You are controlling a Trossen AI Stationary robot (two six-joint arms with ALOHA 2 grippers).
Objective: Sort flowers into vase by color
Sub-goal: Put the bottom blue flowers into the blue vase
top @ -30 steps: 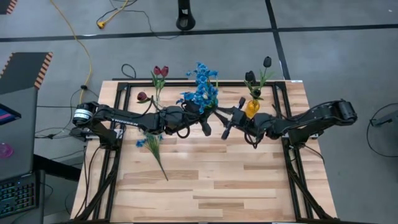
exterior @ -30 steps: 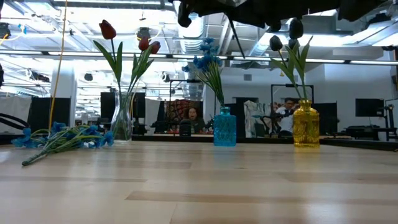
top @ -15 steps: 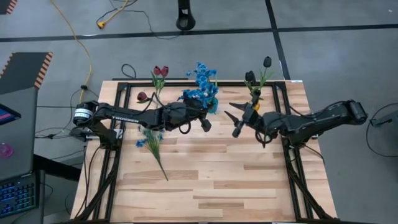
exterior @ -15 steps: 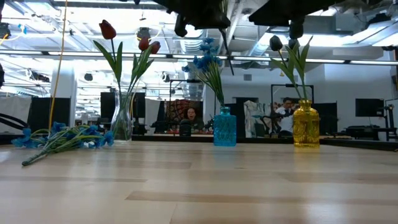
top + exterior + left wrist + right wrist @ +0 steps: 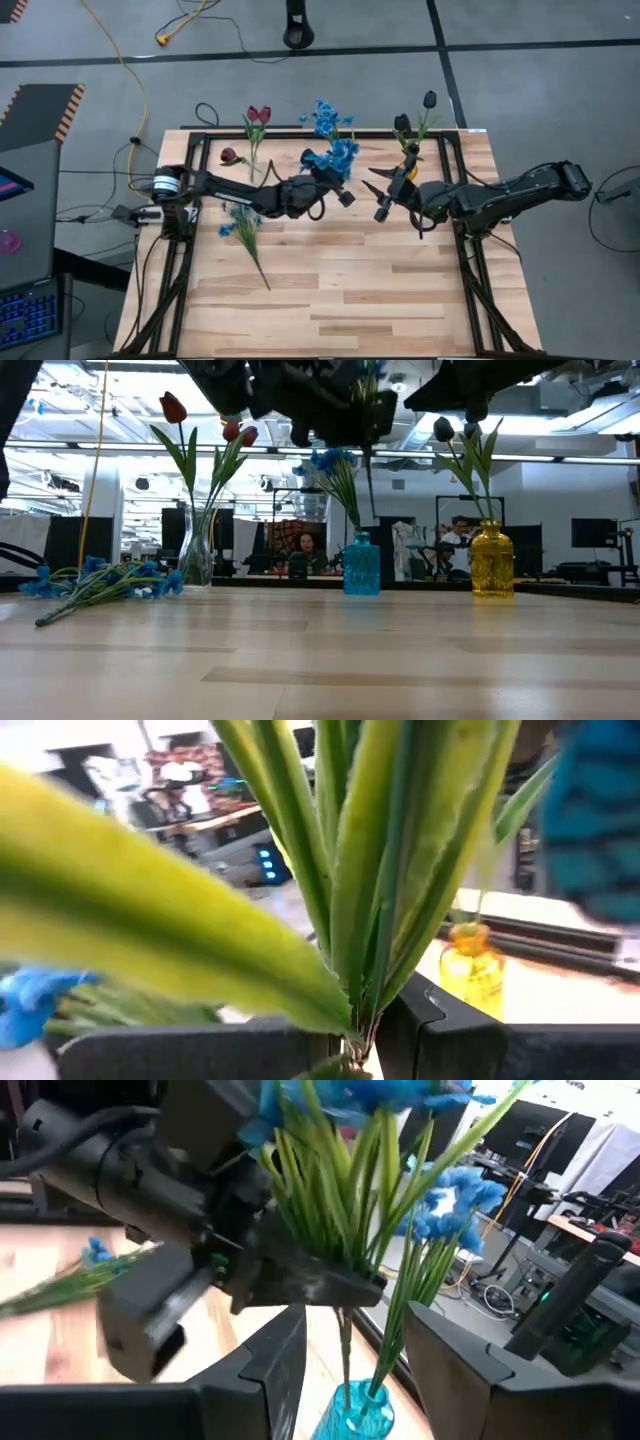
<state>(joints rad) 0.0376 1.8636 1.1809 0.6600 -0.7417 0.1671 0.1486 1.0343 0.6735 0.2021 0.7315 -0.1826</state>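
My left gripper (image 5: 337, 190) is pinched tight on a bunch of blue flowers (image 5: 332, 158), holding it up in the air over the far middle of the desk (image 5: 380, 290). In my left wrist view the green stems (image 5: 370, 920) run up between my dark fingers (image 5: 440, 1035), clamped at the base. In the low view the held stem hangs above the blue vase (image 5: 361, 564), its lower end still clear of the vase's mouth. That vase already carries other blue flowers (image 5: 330, 460).

My right gripper (image 5: 380, 195) hovers just beside the left one, its fingers spread and holding nothing. Through my right wrist view I see the held bunch (image 5: 340, 1140) gripped by the other arm, with the blue vase (image 5: 360, 1415) below it.

The dark red tulips (image 5: 205, 420) stand in the clear glass vase (image 5: 197, 550) at the far left of the desk. The near-black tulips (image 5: 455, 420) stand in the yellow vase (image 5: 491, 560) at the far right. One more bunch of blue flowers (image 5: 243, 228) lies flat on the desk's left side, well apart from the vases' mouths, its stem pointing toward the desk's near edge.
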